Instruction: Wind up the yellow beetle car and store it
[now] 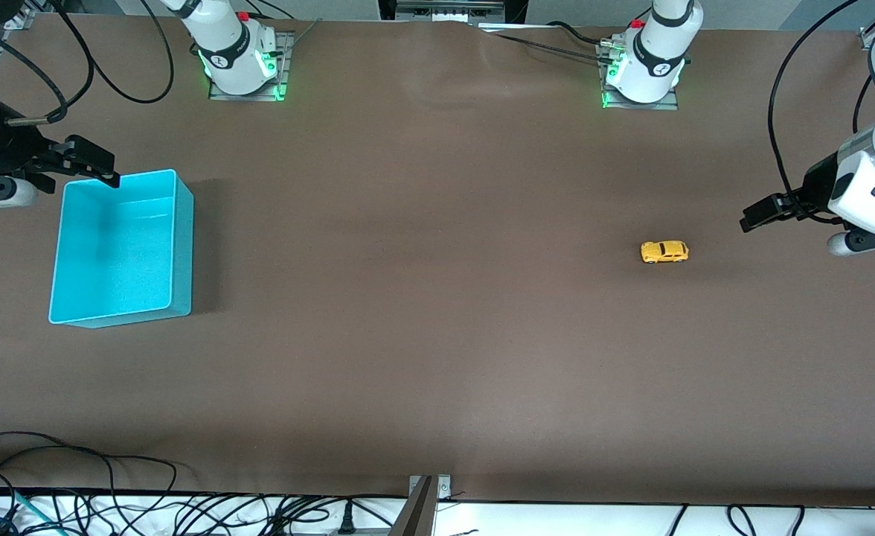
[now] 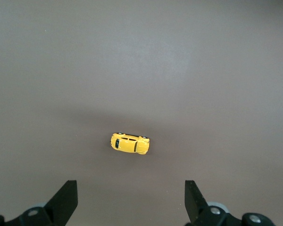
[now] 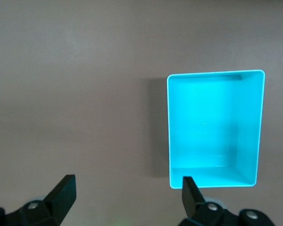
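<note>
The yellow beetle car (image 1: 664,251) stands on its wheels on the brown table, toward the left arm's end. In the left wrist view the car (image 2: 130,143) lies ahead of the fingertips, apart from them. My left gripper (image 1: 751,217) (image 2: 130,188) hangs open and empty high above the table, nearly over the car. The cyan bin (image 1: 121,253) (image 3: 169,127) sits empty at the right arm's end. My right gripper (image 1: 99,167) (image 3: 128,182) is open and empty, up over the bin's corner farthest from the front camera.
The two arm bases (image 1: 244,67) (image 1: 642,74) stand along the table's edge farthest from the front camera. Loose black cables (image 1: 110,506) run along the edge nearest that camera. A wide stretch of brown table lies between the car and the bin.
</note>
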Available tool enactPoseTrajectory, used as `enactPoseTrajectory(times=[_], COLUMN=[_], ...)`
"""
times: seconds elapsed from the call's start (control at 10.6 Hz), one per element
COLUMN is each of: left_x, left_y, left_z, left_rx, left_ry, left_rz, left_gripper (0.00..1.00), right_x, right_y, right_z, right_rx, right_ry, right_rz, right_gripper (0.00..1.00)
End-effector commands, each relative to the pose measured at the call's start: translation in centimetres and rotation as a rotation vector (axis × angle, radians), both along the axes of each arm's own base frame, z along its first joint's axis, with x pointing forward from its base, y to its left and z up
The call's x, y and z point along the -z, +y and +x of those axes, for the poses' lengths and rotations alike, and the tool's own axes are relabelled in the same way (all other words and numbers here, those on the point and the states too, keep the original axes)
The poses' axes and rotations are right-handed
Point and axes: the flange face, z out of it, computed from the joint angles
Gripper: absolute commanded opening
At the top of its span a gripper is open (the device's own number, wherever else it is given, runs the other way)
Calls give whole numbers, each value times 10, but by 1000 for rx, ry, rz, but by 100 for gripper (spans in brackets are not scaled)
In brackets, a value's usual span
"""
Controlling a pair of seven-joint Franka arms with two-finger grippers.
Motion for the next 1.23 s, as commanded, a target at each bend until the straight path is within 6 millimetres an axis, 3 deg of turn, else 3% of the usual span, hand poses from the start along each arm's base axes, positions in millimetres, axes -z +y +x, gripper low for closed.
enactPoseTrajectory(times=[0.0, 1.14], left_x=[-1, 12], left_y=[0, -3], left_z=[4, 3], left_rx=[20, 5], left_ry=[-4, 28], left_rz=[-22, -21], left_gripper=[100, 100], right_x=[0, 6], right_y=[-2, -3], right_z=[2, 4], right_rx=[5, 2], right_ry=[-8, 3], right_rz=[11, 14], right_gripper=[100, 100])
